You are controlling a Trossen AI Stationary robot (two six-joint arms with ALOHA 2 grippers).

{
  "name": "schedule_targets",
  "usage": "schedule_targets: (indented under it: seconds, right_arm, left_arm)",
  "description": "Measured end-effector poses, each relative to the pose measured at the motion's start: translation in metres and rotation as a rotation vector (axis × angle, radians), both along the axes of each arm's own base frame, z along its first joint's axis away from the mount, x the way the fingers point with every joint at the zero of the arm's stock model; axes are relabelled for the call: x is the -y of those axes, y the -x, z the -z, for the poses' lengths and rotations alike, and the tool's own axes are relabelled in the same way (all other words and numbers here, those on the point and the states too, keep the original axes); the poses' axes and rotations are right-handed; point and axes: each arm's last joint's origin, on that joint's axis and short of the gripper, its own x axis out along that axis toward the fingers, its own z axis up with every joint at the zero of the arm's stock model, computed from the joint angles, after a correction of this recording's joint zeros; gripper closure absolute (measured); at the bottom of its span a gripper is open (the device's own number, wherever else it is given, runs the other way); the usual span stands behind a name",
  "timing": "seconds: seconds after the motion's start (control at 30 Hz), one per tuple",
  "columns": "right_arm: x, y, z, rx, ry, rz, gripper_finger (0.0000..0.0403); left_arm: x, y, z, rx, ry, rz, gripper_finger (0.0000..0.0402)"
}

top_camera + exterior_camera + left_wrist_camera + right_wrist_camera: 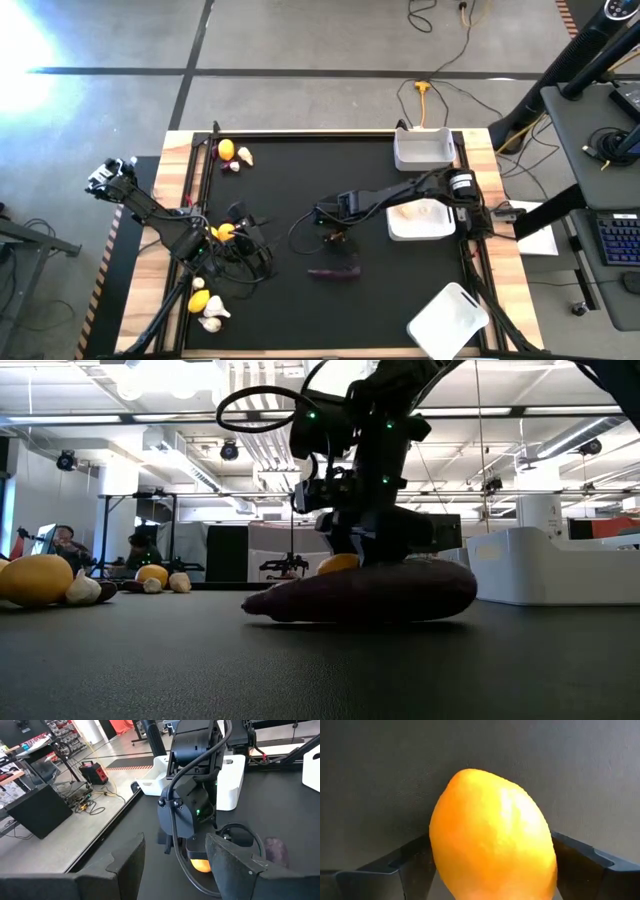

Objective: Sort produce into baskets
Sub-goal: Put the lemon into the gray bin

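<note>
My right gripper (336,230) points down over the middle of the black mat. It is closed, and its fingers (407,867) grip either side of a lemon (492,835) that lies on the mat; the left wrist view shows the same lemon (200,864) under it. A dark purple eggplant (335,270) lies just nearer on the mat. My left gripper (175,857) hovers open at the mat's left side with nothing between its fingers, facing the right arm. Another lemon (225,232) shows beside the left arm. Three white baskets (423,150) (420,222) (448,320) stand along the right side.
At the far left lie a lemon (226,150), a garlic bulb (245,156) and a purple bit (234,167). A lemon (198,300) and garlic bulbs (212,316) lie at the near left. The middle basket holds a whitish bulb (405,212). Wooden rails border the mat.
</note>
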Motion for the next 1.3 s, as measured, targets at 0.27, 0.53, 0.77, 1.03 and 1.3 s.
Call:
schedule_targets:
  seconds: [0.27, 0.53, 0.77, 1.03, 1.3]
  right_arm:
    - [0.006, 0.004, -0.023, 0.067, -0.01, 0.088, 0.0165]
    - [0.037, 0.04, -0.107, 0.21, -0.003, 0.298, 0.0165]
    - [0.107, 0.119, -0.176, 0.27, 0.353, 0.801, 0.0158]
    - [0.185, 0.193, -0.172, 0.23, 0.236, 1.4, 0.0159]
    - [0.236, 0.236, -0.112, 0.029, 0.207, 1.682, 0.0157]
  left_arm:
    - [0.0, 0.0, 0.0, 0.0, 0.0, 0.0, 0.0209]
    - [0.001, -0.001, 0.002, -0.006, -0.005, 0.001, 0.0209]
    - [0.001, -0.001, 0.003, -0.01, -0.008, 0.001, 0.0209]
    - [0.001, -0.002, 0.001, 0.033, -0.023, -0.039, 0.0209]
    - [0.001, -0.004, 0.0, 0.029, 0.001, -0.016, 0.0209]
